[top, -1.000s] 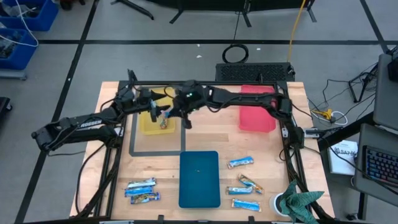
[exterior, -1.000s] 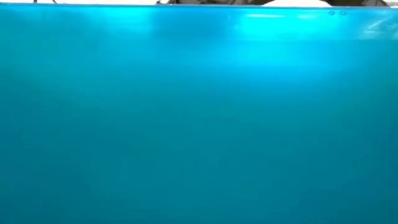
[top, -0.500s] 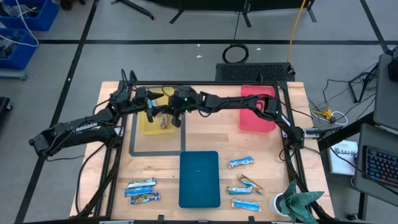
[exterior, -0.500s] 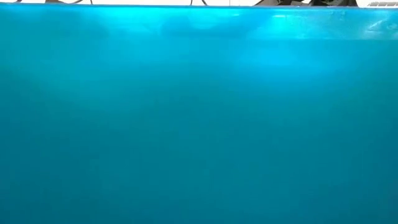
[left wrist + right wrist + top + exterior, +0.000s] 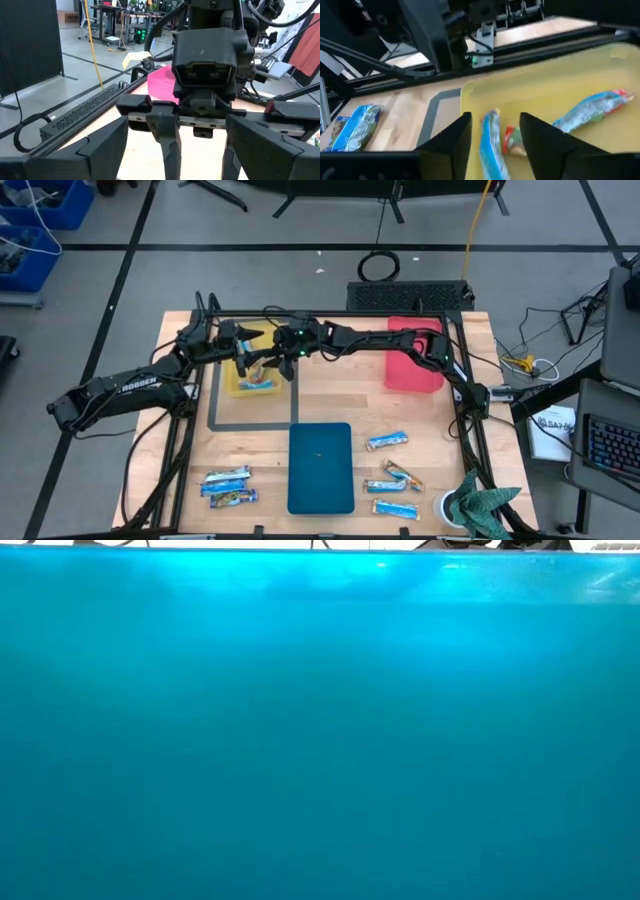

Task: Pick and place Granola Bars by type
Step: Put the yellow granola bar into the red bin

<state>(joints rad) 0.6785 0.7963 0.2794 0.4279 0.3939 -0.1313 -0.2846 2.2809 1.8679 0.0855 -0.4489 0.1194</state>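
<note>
My right gripper (image 5: 495, 142) hangs open over the yellow tray (image 5: 240, 385) at the far left of the table. Two Granola Bars lie in the tray below its fingers, a blue-and-white one (image 5: 491, 145) and a red-ended one (image 5: 512, 142). A third bar (image 5: 595, 112) lies flat farther along the tray. My left gripper (image 5: 243, 352) stands open just beyond the tray's far left, facing the right gripper, with nothing between its fingers. More bars lie loose on the table near the front left (image 5: 228, 477) and front right (image 5: 387, 440).
A blue tray (image 5: 320, 467) lies at the front middle and fills the low view with its wall (image 5: 320, 720). A red tray (image 5: 412, 365) sits at the far right. A green cloth (image 5: 485, 505) lies at the front right corner. Grey tape marks a rectangle (image 5: 215, 415) around the yellow tray.
My right gripper has opened over the yellow tray and let go of the bar it held, which now lies in the tray. The gripper has stayed above the tray, drifting slightly toward the table's far edge.
</note>
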